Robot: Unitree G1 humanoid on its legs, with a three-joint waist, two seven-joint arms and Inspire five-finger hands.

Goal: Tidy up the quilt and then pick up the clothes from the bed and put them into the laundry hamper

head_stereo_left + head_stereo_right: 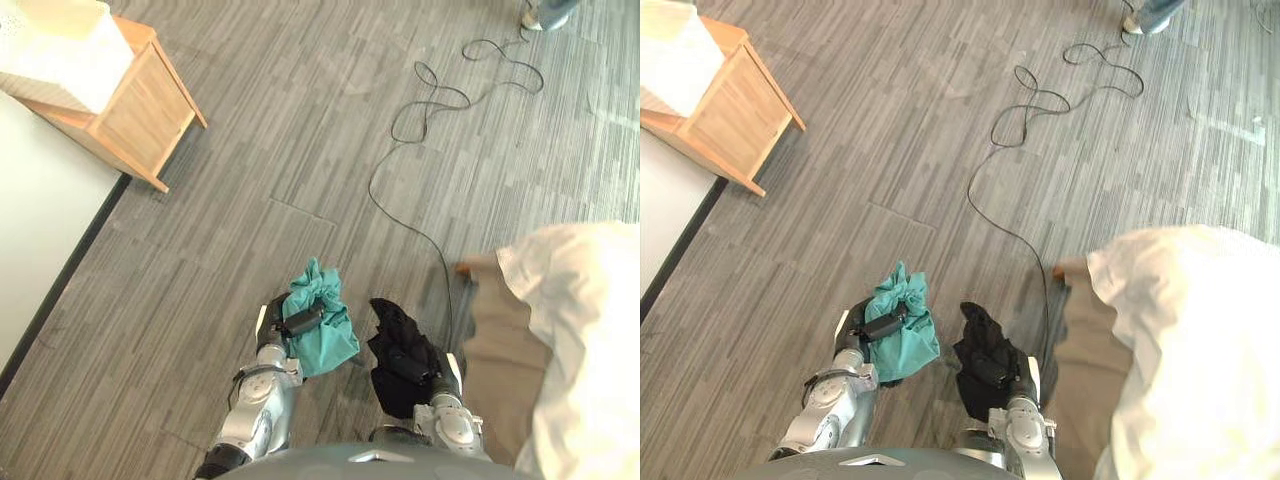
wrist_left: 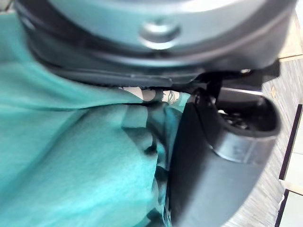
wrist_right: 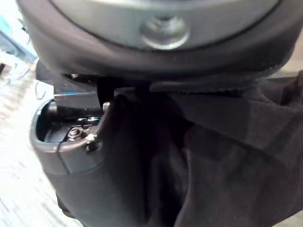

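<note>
The head views look down on a grey striped carpet floor [image 1: 300, 130]. The robot's left hand [image 1: 278, 332] is clenched around a bunched teal garment [image 1: 325, 325], which it holds above the floor with the cloth spilling out past the fingers. Just beside it, the right hand [image 1: 418, 366] is clenched around a crumpled black garment [image 1: 392, 322], which is also held clear of the floor. The two bundles are near each other but apart.

The bed is at the right edge. A white quilt [image 1: 590, 330] is draped over its corner, and a tan side panel [image 1: 500, 360] shows below. Neither garment is on the bed.

Well away at the upper left, a white laundry hamper [image 1: 140, 110] stands on a wooden cabinet. It is beside a white surface [image 1: 40, 220] edged in black. Both garments are far from it. A person's shoe [image 1: 545, 14] shows at the top edge.

The wrist views add the grip itself, which the head views show only from above. In the left wrist view, teal cloth is pressed tight against the palm, with the dark thumb folded over it. In the right wrist view, black cloth is packed under the palm in the same way, with the thumb curled against it. Neither wrist view shows the hamper or the bed.
</note>
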